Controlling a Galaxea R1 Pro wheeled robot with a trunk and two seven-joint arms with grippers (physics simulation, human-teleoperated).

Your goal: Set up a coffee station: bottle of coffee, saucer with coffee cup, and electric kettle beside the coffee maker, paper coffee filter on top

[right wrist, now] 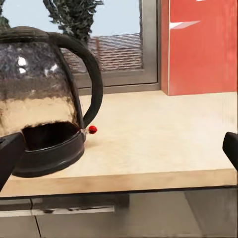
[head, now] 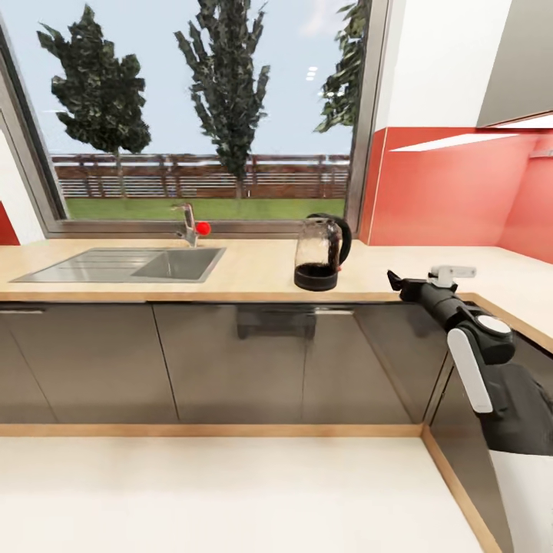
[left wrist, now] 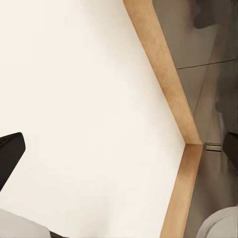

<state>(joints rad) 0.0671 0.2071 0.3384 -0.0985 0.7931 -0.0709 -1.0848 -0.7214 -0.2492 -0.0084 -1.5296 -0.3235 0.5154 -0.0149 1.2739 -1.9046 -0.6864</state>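
Note:
The electric kettle, glass-bodied with a black base and a black loop handle, stands upright on the light wood countertop to the right of the sink. My right gripper hovers at counter height a short way to the right of it, pointing at it. In the right wrist view the kettle looms large and close; the right gripper is open, its black fingertips wide apart and holding nothing. In the left wrist view my left gripper is open above white floor.
A steel sink with a faucet sits at the counter's left under a big window. A red backsplash lines the right corner, where the counter turns toward me. Dark cabinet fronts and a wooden baseboard run below.

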